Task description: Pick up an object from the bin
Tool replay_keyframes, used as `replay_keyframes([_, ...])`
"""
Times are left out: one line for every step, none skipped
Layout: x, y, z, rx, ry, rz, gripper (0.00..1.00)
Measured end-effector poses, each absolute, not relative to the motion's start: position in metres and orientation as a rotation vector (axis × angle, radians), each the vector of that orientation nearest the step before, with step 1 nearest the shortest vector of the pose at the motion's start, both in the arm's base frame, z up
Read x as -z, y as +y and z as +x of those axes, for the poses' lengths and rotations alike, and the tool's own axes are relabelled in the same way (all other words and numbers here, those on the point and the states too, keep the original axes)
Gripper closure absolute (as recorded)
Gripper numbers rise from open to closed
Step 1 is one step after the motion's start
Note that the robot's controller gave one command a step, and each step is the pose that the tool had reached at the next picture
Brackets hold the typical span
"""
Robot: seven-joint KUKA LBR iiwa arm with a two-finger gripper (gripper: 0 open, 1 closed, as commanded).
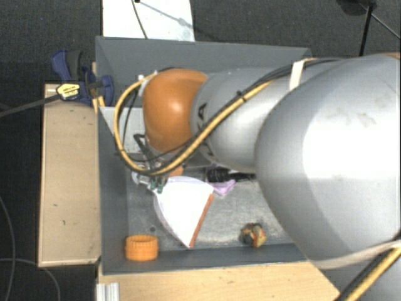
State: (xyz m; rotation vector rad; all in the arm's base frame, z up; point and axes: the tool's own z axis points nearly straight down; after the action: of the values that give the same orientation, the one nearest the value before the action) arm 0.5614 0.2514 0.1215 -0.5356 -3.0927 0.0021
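Observation:
My gripper reaches down at the left middle of the bin, mostly hidden under the arm's orange cover. Right below it lies a white fan-shaped piece with an orange edge, and its top corner touches or sits just under the gripper. A small pale purple thing pokes out beside the white piece, under the arm. An orange ring lies in the front left corner. A small brown and yellow lump rests near the front wall.
The big silver arm covers the bin's right and back parts. A yellow cable loops around the orange cover, close to the left wall. Bare floor shows between the orange ring and the white piece.

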Motion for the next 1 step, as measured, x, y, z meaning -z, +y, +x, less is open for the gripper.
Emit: replay_keyframes([-0.1408,0.2518,0.5623,0.003,-3.097,-0.536,1.00])
